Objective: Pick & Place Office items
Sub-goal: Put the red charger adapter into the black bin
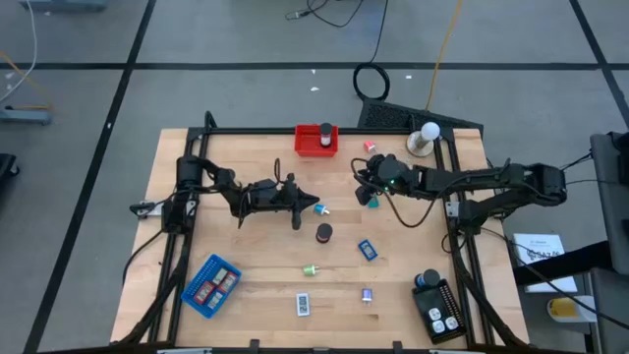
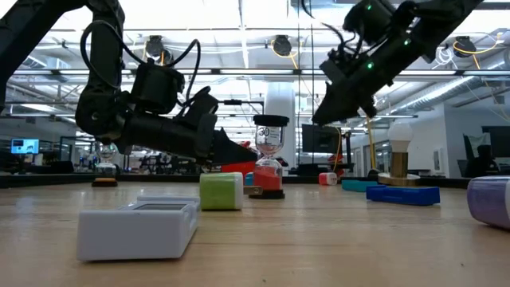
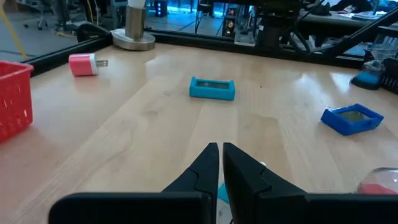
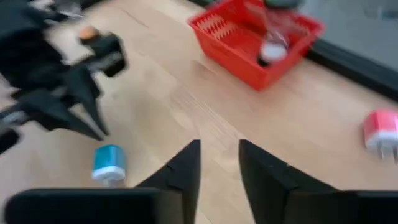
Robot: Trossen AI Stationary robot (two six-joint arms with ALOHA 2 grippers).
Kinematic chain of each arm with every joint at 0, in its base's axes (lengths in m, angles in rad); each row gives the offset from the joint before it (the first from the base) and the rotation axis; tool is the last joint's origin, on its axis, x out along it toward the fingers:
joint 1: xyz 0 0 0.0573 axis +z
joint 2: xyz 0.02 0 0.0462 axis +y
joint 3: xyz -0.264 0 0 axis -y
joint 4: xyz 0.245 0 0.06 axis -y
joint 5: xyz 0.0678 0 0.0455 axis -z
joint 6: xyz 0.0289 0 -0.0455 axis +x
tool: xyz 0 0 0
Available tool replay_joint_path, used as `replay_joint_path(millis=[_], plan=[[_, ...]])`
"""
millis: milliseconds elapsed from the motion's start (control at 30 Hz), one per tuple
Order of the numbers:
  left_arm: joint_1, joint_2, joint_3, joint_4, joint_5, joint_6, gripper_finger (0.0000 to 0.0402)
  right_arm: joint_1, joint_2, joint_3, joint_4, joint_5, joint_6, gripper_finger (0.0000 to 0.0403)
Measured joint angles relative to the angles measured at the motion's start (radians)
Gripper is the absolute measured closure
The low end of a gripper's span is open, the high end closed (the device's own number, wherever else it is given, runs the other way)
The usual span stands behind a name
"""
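Office items lie scattered on the wooden table [image 1: 197, 177]: a teal block [image 1: 373, 202] [image 3: 212, 88], a small blue-capped cylinder [image 1: 320, 209] [image 4: 109, 163], a black-capped round piece [image 1: 324, 233], a blue block [image 1: 367, 250] [image 3: 351, 118], a green bit [image 1: 311, 269], a purple bit [image 1: 367, 294], a white-labelled rectangle [image 1: 303, 304] and a pink piece [image 1: 370, 147]. My left gripper [image 1: 300, 208] [image 3: 221, 152] is shut and empty, just beside the blue-capped cylinder. My right gripper [image 1: 369, 184] [image 4: 219, 155] is open and empty, hanging above the table near the teal block.
A red tray [image 1: 316, 140] sits at the far edge. A blue tray [image 1: 211, 285] with items stands near left, and a black tray [image 1: 437, 310] near right. The white ball on its stand [image 1: 425, 138] is far right. Bare wood lies between the grippers.
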Motion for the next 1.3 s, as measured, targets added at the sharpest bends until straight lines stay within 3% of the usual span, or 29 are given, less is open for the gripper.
replay_joint_path(millis=[233, 433, 600, 800, 1100, 1300], plan=[[0.000, 0.000, 0.000, 0.005, -0.029, 0.014, 0.0391, -0.045, 0.057, 0.001, -0.026, 0.001, 0.089, 0.0210], [0.000, 0.000, -0.012, 0.057, -0.019, 0.033, 0.0390, -0.076, -0.080, 0.019, -0.148, 0.015, 0.099, 0.0148], [0.037, -0.001, -0.044, 0.115, -0.025, 0.041, 0.0390, -0.063, -0.172, 0.018, -0.196, 0.062, 0.093, 0.0128], [0.081, -0.001, -0.061, 0.090, 0.035, 0.022, 0.0394, -0.041, -0.183, -0.003, -0.204, 0.046, -0.031, 0.0146], [0.082, -0.001, -0.060, 0.095, 0.053, -0.026, 0.0379, -0.040, -0.183, -0.088, -0.120, -0.004, -0.109, 0.0214], [0.094, -0.001, -0.055, 0.094, 0.044, -0.046, 0.0378, -0.087, -0.150, -0.119, -0.009, -0.025, -0.002, 0.0271]])
